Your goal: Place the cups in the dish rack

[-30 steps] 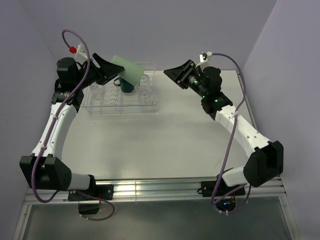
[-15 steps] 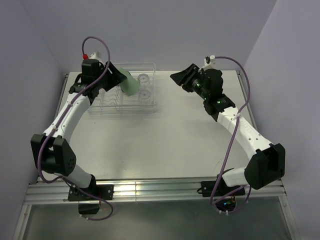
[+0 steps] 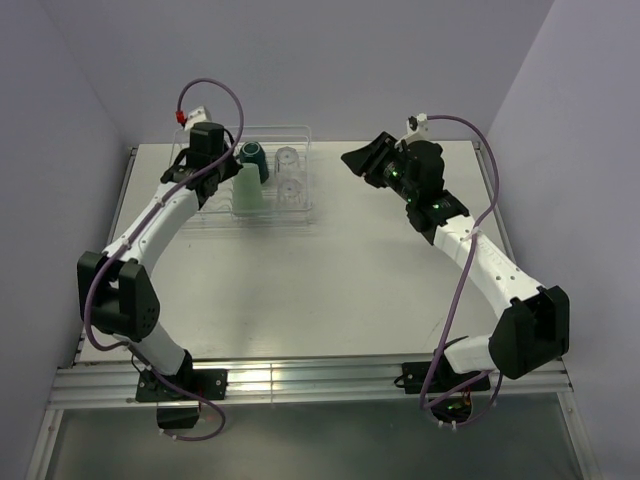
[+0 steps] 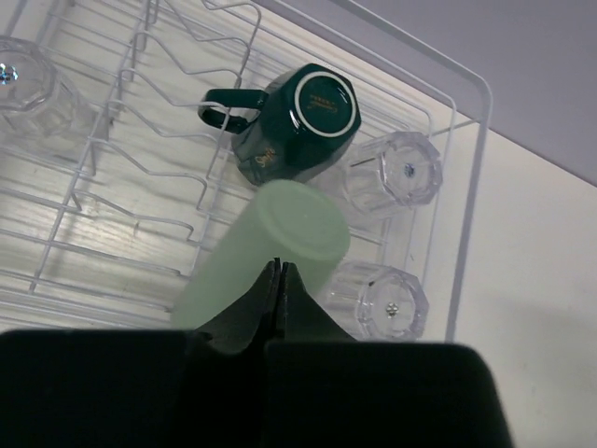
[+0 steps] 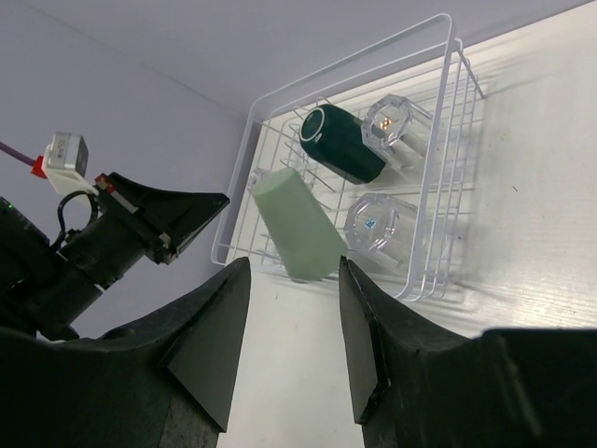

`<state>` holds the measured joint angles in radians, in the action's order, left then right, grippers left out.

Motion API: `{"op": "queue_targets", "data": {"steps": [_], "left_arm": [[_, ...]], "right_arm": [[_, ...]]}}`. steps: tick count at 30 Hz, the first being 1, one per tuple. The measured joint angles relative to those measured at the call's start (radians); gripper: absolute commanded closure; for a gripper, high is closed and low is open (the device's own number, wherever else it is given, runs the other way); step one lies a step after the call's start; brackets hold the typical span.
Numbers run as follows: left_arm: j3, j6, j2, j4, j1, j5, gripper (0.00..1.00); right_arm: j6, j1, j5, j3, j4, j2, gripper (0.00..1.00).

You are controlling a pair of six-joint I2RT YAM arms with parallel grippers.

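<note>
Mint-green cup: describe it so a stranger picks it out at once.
Find the clear wire dish rack at the table's far left. Inside, beside a dark green mug and clear tumblers, sits the mint-green cup. It alone is pale, opaque and handleless.

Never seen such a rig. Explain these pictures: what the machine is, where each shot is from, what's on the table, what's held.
Two robot arms are bolted at a table's near edge, each ending in a two-finger gripper. The wide picture is from a fixed camera above and behind: left arm at left, right arm at right. The other two are from wrist cameras; the black shapes at the bottom are that arm's own fingers. On the table sits a clear wire rack holding a green mug, a mint cup and three glasses. The left gripper, fingers together, is by the mint cup; whether it grips it is unclear. The right gripper is open and empty.
</note>
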<state>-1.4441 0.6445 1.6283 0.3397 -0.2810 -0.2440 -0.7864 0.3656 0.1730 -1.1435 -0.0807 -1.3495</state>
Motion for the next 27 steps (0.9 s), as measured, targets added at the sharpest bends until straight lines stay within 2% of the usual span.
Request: {"op": "queue_targets", "data": {"steps": [11,12,14,15,18,21,27], "left_arm": [[0.000,-0.013,0.050,-0.043,-0.027,-0.122,1.00],[0.000,-0.013,0.052,-0.043,-0.027,-0.123,0.96],[0.000,-0.016,0.058,-0.042,-0.028,-0.128,0.83],[0.000,-0.018,0.061,-0.042,-0.029,-0.128,0.64],[-0.011,-0.037,0.079,-0.035,-0.042,-0.128,0.30],[-0.039,-0.043,0.105,-0.022,-0.063,-0.129,0.18],[-0.167,-0.051,0.197,0.029,-0.092,-0.124,0.15]], "right_arm": [[0.026,0.000,0.000,0.002,0.000,-0.002,0.50],[0.028,0.000,0.000,0.002,0.000,-0.002,0.50],[0.032,0.000,0.001,0.002,0.000,-0.002,0.50],[0.033,0.000,0.003,0.002,0.000,-0.003,0.50],[0.037,0.000,0.011,0.002,0.000,-0.010,0.50],[0.040,0.000,0.017,0.002,0.000,-0.022,0.50],[0.047,0.000,0.028,0.002,0.003,-0.032,0.50]]}}
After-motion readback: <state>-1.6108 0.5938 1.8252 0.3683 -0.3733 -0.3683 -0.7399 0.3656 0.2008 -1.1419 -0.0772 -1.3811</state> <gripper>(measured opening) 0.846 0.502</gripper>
